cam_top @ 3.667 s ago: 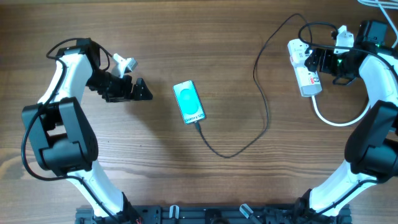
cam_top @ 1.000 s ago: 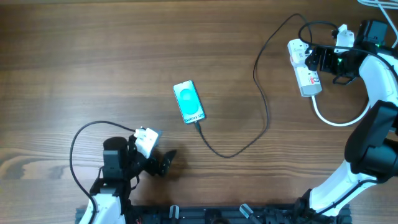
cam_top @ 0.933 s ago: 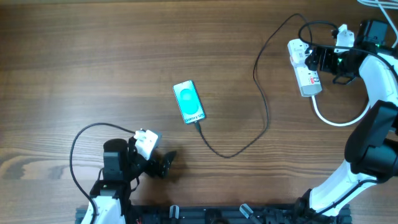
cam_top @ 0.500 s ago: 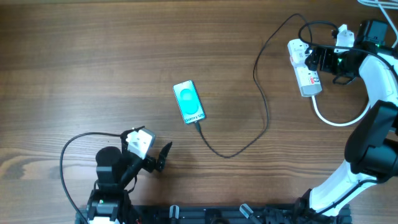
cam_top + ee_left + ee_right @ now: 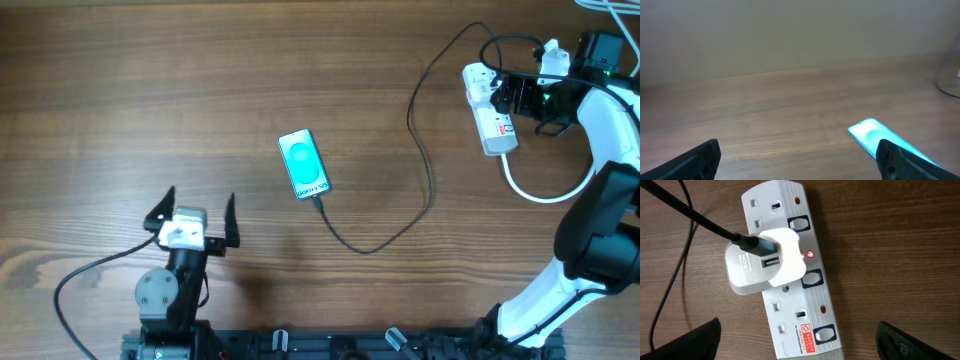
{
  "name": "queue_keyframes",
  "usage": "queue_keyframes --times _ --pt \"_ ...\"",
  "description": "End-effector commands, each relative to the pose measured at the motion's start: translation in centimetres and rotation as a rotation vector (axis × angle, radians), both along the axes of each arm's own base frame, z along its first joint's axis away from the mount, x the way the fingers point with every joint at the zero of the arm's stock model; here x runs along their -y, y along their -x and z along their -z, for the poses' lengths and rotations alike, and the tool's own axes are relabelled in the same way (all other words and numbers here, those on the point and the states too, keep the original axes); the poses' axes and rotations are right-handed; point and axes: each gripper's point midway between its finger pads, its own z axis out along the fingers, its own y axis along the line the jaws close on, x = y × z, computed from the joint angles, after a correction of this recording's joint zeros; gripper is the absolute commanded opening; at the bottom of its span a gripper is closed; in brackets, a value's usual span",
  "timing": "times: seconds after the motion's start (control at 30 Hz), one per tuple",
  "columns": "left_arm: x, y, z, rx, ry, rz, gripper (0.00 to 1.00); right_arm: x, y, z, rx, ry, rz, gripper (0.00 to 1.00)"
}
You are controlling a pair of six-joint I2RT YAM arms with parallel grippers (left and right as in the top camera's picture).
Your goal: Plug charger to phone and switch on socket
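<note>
Lying flat near the middle of the table (image 5: 200, 80), the phone (image 5: 304, 165) shows a lit teal screen. The charger (image 5: 425, 160) meets the phone's near end, loops right and runs to its white adapter (image 5: 762, 260), seated in the socket (image 5: 790, 305) at the far right, where a red lamp (image 5: 811, 254) glows. The right gripper (image 5: 512, 97) hangs over the socket, jaws spread wide and empty, while the left gripper (image 5: 195, 207) stands at the near left, well apart from the phone, likewise spread and empty.

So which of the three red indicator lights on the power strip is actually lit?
The middle light on the power strip, next to the white adapter: it glows bright red, while the lights at either end look dull.
</note>
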Motion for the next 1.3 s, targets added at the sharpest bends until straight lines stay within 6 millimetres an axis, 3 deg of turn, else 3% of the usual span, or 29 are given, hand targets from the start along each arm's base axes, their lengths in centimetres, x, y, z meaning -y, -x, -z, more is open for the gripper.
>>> queue_keyframes --times 0.0,1.27 --pt "-1.82 0.04 0.15 0.001 0.019 -0.092 1.0 -0.5 -0.07 -0.18 0.011 -0.005 -0.027 1.0" --pt "-1.47 0.02 0.12 0.002 0.02 -0.075 1.0 -0.49 -0.05 0.11 0.005 -0.007 -0.027 1.0"
